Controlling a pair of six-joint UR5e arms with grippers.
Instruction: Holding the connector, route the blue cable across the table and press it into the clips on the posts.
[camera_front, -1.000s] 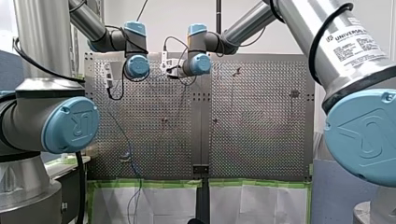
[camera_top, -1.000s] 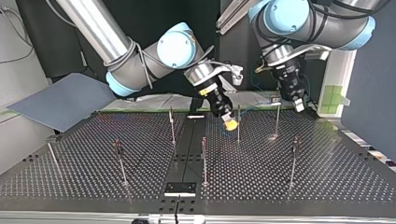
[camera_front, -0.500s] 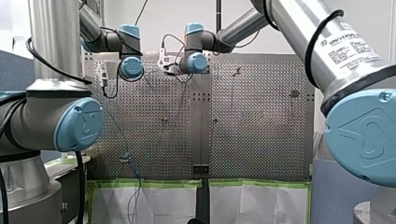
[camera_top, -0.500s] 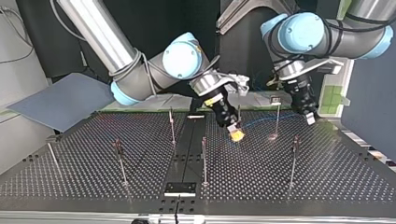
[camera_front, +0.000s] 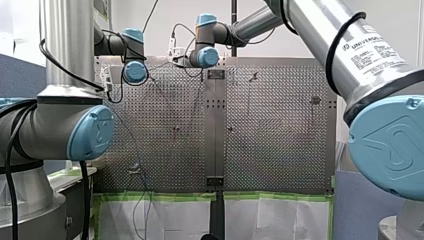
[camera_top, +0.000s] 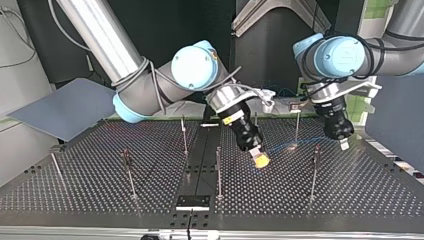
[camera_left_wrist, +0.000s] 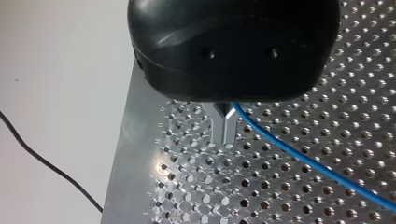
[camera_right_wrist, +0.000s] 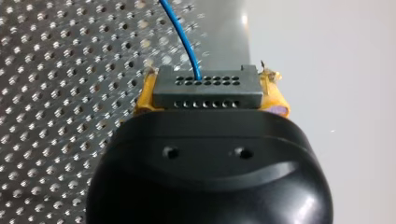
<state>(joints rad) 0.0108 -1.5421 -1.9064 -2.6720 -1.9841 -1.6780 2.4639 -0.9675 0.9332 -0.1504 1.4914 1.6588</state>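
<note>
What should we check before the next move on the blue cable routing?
1. connector clamped between the right gripper's yellow pads: ok.
2. blue cable leaves the connector without a kink: ok.
3. left gripper holding the cable: cannot tell; the cable runs close beside it.
4. Cable pressed into the clip on the post between the grippers: not ok; the span seen in the top view runs low over the table.
5. Right gripper apart from the posts: ok in the top view.
</note>
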